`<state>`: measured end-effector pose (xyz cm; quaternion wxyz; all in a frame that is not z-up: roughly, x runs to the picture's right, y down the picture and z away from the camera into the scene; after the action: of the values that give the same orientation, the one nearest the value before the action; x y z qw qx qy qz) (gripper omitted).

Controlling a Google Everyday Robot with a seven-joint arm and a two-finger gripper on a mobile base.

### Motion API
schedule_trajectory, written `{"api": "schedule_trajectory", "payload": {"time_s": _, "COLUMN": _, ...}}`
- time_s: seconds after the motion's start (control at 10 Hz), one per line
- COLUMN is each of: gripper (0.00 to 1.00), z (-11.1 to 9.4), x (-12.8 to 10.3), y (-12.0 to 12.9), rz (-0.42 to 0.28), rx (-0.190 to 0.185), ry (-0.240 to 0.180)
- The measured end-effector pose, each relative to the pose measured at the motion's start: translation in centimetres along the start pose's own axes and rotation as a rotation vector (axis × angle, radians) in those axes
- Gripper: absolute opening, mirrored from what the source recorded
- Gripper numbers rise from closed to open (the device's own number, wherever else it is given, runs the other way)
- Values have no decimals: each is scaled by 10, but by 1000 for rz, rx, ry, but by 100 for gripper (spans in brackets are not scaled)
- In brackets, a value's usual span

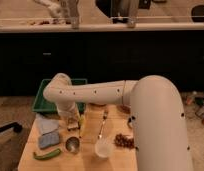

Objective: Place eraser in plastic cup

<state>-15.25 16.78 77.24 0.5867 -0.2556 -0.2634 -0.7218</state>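
Observation:
My white arm reaches from the right across the wooden table (60, 165), bends at the elbow near the green tray, and points down. The gripper (72, 121) is low over the table's left middle, just left of a yellow banana-like piece (82, 125). A small whitish block with dark marks (72, 126) sits right at the gripper's tip. It may be the eraser, but I cannot tell whether it is held or lying on the table. The light-green plastic cup is not in view, and the arm may hide it.
A green tray (44, 102) stands at the table's back left. A blue-grey cloth (47, 132) and a green vegetable (47, 155) lie at the left. A steel cup (72, 145), a larger white cup (103, 149), a utensil (102, 125) and a dark red cluster (124, 141) stand nearby.

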Motion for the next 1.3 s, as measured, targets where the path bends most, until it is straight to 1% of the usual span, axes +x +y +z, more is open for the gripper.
{"api": "schedule_trajectory", "payload": {"time_s": 0.1, "gripper": 11, "z": 0, "x": 0, "y": 0, "rz": 0, "rx": 0, "ry": 0}}
{"api": "schedule_trajectory", "payload": {"time_s": 0.3, "gripper": 34, "z": 0, "x": 0, "y": 0, "rz": 0, "rx": 0, "ry": 0}}
{"api": "schedule_trajectory", "payload": {"time_s": 0.5, "gripper": 52, "z": 0, "x": 0, "y": 0, "rz": 0, "rx": 0, "ry": -1}}
{"api": "schedule_trajectory", "payload": {"time_s": 0.7, "gripper": 74, "z": 0, "x": 0, "y": 0, "rz": 0, "rx": 0, "ry": -1}}
{"api": "schedule_trajectory", "payload": {"time_s": 0.8, "gripper": 78, "z": 0, "x": 0, "y": 0, "rz": 0, "rx": 0, "ry": -1}}
{"api": "schedule_trajectory", "payload": {"time_s": 0.9, "gripper": 80, "z": 0, "x": 0, "y": 0, "rz": 0, "rx": 0, "ry": -1}}
{"api": "schedule_trajectory", "payload": {"time_s": 1.3, "gripper": 80, "z": 0, "x": 0, "y": 0, "rz": 0, "rx": 1, "ry": -1}}
